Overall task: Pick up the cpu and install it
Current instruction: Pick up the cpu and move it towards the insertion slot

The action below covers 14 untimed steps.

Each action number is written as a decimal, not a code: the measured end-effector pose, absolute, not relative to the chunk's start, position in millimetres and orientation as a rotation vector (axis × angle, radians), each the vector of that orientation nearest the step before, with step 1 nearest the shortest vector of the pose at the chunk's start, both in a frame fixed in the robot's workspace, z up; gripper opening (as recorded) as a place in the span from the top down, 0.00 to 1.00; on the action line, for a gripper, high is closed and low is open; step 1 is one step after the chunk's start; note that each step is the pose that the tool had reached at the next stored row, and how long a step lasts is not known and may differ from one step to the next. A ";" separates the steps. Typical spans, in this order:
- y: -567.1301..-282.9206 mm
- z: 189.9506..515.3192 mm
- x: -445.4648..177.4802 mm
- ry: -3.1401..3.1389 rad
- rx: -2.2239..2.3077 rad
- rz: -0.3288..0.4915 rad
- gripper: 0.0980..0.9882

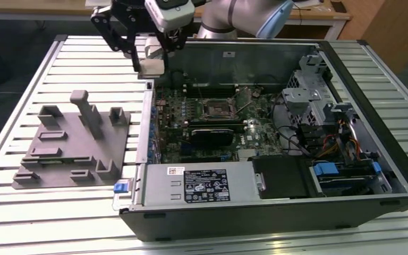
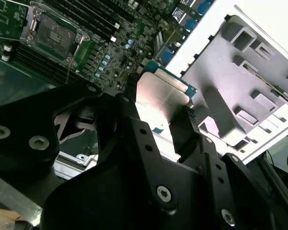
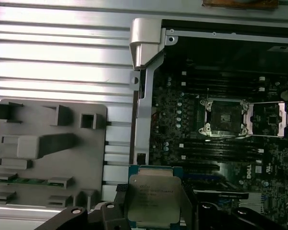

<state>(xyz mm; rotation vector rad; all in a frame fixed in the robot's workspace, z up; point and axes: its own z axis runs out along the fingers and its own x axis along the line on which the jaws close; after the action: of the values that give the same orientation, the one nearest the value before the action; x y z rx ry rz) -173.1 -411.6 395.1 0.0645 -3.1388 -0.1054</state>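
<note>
My tool (image 1: 150, 61) is pinched on the cpu (image 1: 152, 67), gripping it by two opposite edges. One black finger sits on each side, and the chip hangs in the air, touching nothing else. In the second wrist view the fingers (image 2: 137, 129) press against the rim. The silvery metal top lies bare between them, with a thin teal edge showing at the end away from my wrist.

Below the tool runs the side wall of the open computer case (image 1: 381, 111), which lies flat on the slatted desk (image 1: 41, 223). I hold the chip roughly over that wall, at the corner of the case toward the exterior view's left.

Inside the case, the green motherboard (image 1: 176, 114) lies lower than the tool and on the exterior view's right of it. Its square socket (image 3: 225, 117) is well apart from the chip. The socket is uncovered, and its metal load plate (image 3: 251, 120) is swung open just beside it.

On the other side of the tool, outside the case, the grey plastic tray (image 1: 66, 166) rests on the desk. It is well below the chip and apart from it.
</note>
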 end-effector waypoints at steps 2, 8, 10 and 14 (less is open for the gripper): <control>-411.6 395.0 -169.5 -3.139 0.064 -0.105 0.52; -409.4 394.3 -150.3 -3.139 0.065 -0.105 0.52; -407.6 394.1 -144.0 -3.139 0.064 -0.105 0.52; -403.7 393.8 -134.9 -3.140 0.065 -0.105 0.52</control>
<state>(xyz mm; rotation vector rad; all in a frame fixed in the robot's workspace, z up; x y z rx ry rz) -134.9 -403.7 393.8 0.0646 -3.1395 -0.1053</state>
